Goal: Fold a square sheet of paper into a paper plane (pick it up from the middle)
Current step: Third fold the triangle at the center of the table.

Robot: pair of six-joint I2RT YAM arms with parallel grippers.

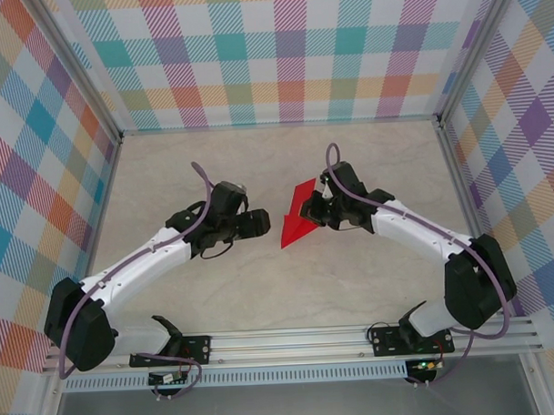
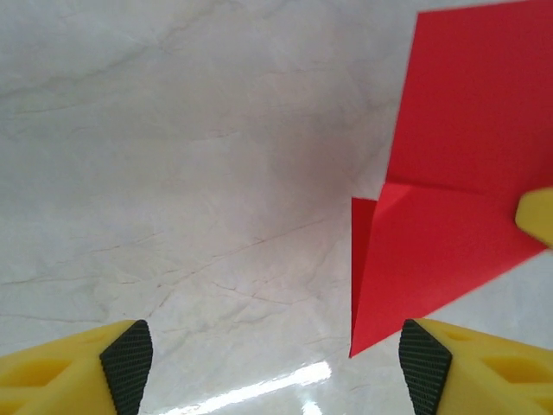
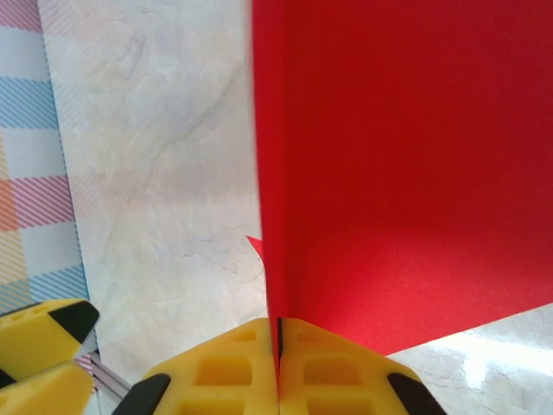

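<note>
Paper plane [image 1: 298, 221]: red, tip pointing lower left, centre of the top view. Its right edge is hidden under the right gripper [image 1: 324, 206], jaws pinched tight on a fold. Left gripper [image 2: 276, 359]: jaws wide over the table [image 2: 173, 173], paper just ahead and cut off at the frame's right.

The red paper [image 3: 406, 173] is running off the top and right edges of the right wrist view, its near edge disappearing between the pressed-together fingers of the right gripper [image 3: 278, 346]. From above, that gripper is covering the paper's right part.
</note>
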